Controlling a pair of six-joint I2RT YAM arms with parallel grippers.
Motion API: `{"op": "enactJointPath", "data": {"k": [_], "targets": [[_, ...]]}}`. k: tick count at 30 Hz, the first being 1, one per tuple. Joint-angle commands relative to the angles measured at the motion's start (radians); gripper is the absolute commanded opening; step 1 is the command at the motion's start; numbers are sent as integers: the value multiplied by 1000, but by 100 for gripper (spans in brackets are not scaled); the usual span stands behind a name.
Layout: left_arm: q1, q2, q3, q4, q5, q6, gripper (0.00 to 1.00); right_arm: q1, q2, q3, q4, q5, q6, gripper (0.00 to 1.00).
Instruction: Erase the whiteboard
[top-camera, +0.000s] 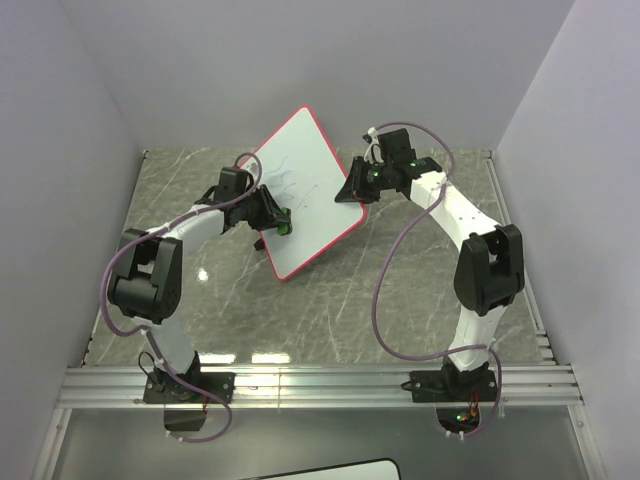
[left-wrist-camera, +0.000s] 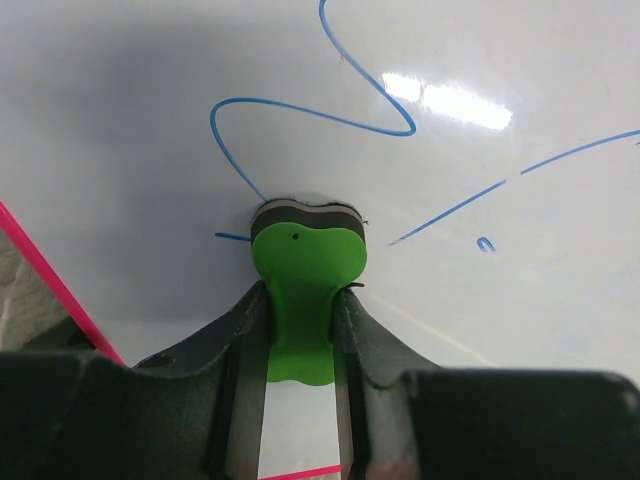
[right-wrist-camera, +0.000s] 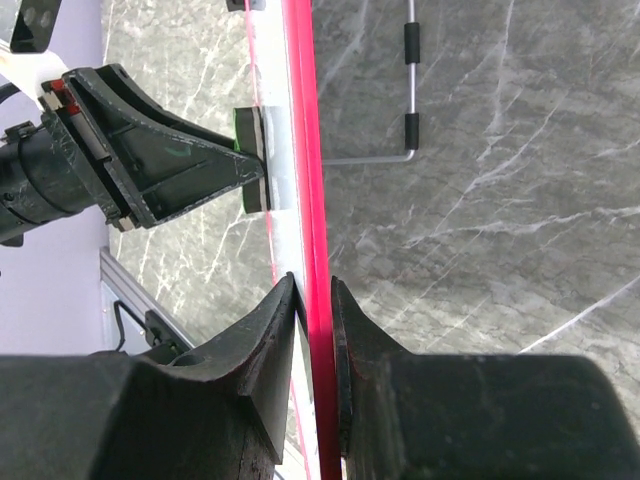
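Toward the back of the marble table (top-camera: 330, 300), the whiteboard (top-camera: 305, 190) stands up at a tilt. Its top corner leans toward the back wall and its lowest corner sits down by the tabletop, though the overhead view doesn't show whether it actually touches.

The right gripper (right-wrist-camera: 313, 295) is pinched narrow on the board's red frame (right-wrist-camera: 305, 150), 1 finger on each face, with the edge running straight up between them in its wrist view.

The left gripper (left-wrist-camera: 300, 300) is squeezed onto a green eraser (left-wrist-camera: 305, 265), gripping it around the waist. The eraser's dark felt side is pressed flat on the white face, near the board's left edge as the overhead camera sees it.

Blue scribbles (left-wrist-camera: 300, 110) are all around it:
- A loopy line curls just above the eraser.
- A long slanted stroke runs off to the right, with a tiny curl under it.
- A short stub pokes out right beside the eraser's left side.

There's also a bright glare patch up top.

From the right wrist the eraser shows side-on, touching the board with the left fingers behind it. On the board's other side, a thin metal rod (right-wrist-camera: 411, 100) with 2 black sleeves hangs over the marble.
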Motion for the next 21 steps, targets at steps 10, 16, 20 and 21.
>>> {"op": "enactJointPath", "data": {"k": [10, 16, 20, 21], "targets": [[-185, 174, 436, -312, -22, 26, 0, 51, -73, -33, -105, -5, -34, 0], [-231, 244, 622, -355, 17, 5, 0, 60, -73, -24, -116, 2, -37, 0], [-225, 239, 535, -337, 5, 11, 0, 65, -76, -27, -121, 8, -40, 0], [-219, 234, 510, -332, -1, 11, 0, 65, -82, -33, -119, 12, -40, 0]]}}
